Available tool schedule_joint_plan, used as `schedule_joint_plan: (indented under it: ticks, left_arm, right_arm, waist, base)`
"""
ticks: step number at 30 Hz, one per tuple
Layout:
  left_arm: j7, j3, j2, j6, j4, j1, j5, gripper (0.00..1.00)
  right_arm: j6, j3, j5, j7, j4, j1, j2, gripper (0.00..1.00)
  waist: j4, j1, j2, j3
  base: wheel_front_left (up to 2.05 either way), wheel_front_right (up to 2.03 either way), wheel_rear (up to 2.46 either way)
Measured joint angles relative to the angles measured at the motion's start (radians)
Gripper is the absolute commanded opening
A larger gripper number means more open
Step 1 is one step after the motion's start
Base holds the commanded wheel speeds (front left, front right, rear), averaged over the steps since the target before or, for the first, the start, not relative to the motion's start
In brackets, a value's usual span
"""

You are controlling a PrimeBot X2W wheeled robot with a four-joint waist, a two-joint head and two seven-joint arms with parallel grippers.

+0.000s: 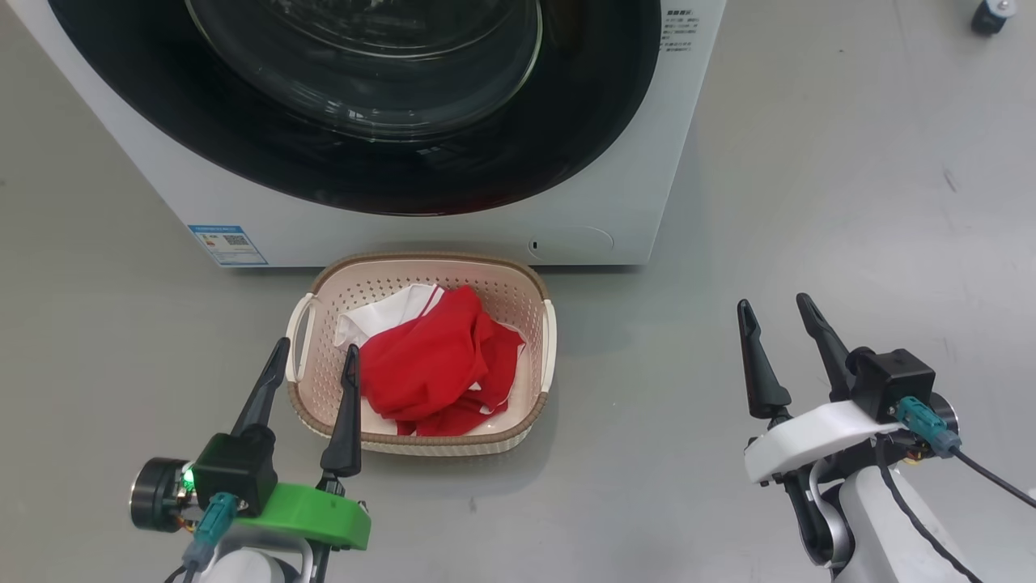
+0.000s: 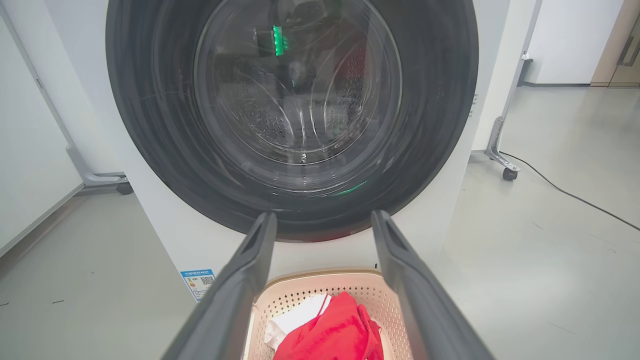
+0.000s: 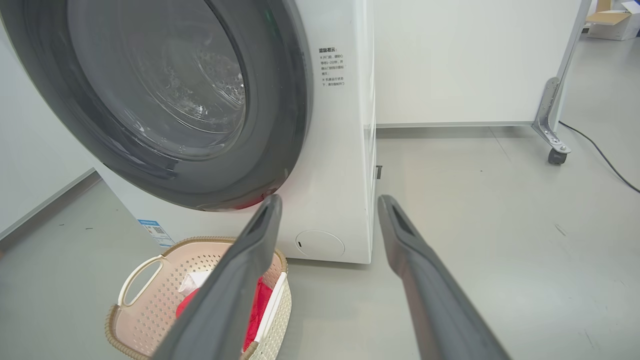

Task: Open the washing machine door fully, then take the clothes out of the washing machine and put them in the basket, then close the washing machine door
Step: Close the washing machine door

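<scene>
Risk begins with the washing machine ahead of the left gripper and right gripper, both spread wide and empty, since its door looks shut yet may sit unlatched, then the basket of clothes just beyond the left fingertips, easily knocked; the blue label carries print too small to read.

— What colour is the washing machine?
— White, with a glossy black door and a small blue label.
— And the basket?
— Cream, dotted with holes, with a brown woven-look rim. The clothes are bright red, beside one white cloth piece. The floor is plain grey.
</scene>
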Motion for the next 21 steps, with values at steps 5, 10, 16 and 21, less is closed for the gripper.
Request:
schedule_joint_plan:
  ticks: [5,10,16,21]
  left_arm:
    - [0.000,-0.002,0.006,0.000,0.005,0.015,0.002,1.00]
    - [0.000,-0.006,0.007,-0.002,0.014,0.027,0.008,1.00]
    - [0.005,-0.006,0.009,-0.002,0.027,0.051,0.008,1.00]
    - [0.006,-0.006,0.013,-0.002,0.027,0.065,0.008,1.00]
  right_arm:
    - [-0.007,0.000,-0.007,0.000,-0.038,0.034,0.004,1.00]
    - [-0.017,0.000,-0.015,0.000,-0.066,0.079,0.009,1.00]
    - [-0.034,-0.001,-0.017,0.000,-0.091,0.130,0.015,1.00]
    - [-0.043,-0.004,-0.025,0.000,-0.110,0.162,0.017,1.00]
  waist:
    - [-0.015,0.0000,0.0000,-0.017]
    - [-0.024,0.0000,0.0000,-0.037]
    - [-0.029,0.0000,0.0000,-0.064]
    - [-0.031,0.0000,0.0000,-0.084]
  base:
    - [0.00,0.00,0.00]
    - [0.00,0.00,0.00]
    - [0.00,0.00,0.00]
    - [0.00,0.00,0.00]
